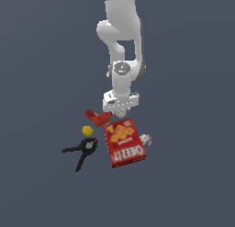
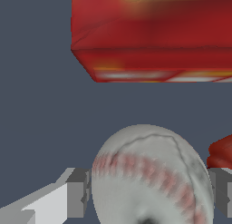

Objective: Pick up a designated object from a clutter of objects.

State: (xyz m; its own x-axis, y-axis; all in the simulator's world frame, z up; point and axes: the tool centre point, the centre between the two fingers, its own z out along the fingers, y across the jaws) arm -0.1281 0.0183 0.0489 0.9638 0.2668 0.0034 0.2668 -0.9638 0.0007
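Observation:
The white baseball [image 2: 149, 173] with red stitch lines sits between my two fingers in the wrist view. The left finger [image 2: 79, 191] and the right finger [image 2: 222, 191] both touch its sides. In the exterior view my gripper [image 1: 120, 110] is low over the clutter, just behind the red Cheez-It cracker box [image 1: 124, 143]. There only a sliver of the baseball [image 1: 120, 114] shows under the hand. I cannot tell whether the ball rests on the ground or is off it.
The cracker box [image 2: 154, 32] lies flat close to the ball. A red tool [image 1: 97, 116] lies beside the gripper and also shows in the wrist view [image 2: 222, 153]. A yellow ball [image 1: 87, 130], a black clamp [image 1: 81, 150] and a speckled whitish ball [image 1: 145, 139] lie nearby.

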